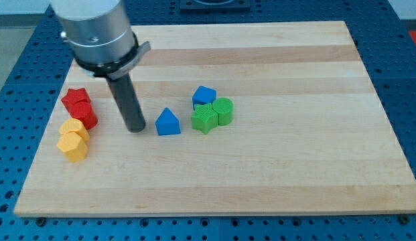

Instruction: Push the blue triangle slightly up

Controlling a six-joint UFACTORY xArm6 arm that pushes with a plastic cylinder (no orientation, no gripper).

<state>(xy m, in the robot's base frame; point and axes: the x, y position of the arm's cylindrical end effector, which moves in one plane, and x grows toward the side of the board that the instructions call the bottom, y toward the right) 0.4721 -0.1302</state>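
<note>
Red and yellow blocks are seen stacked at the left of the wooden surface. Just right of them stands my tip, a plain rod with nothing to spread or pinch, close beside the blue triangle but seemingly not touching it. The triangle, near the middle, is judged light, rigid and easily slid; it should be pushed squarely at its near edge. Further right are clustered a blue block and two green blocks. No writing is visible.
</note>
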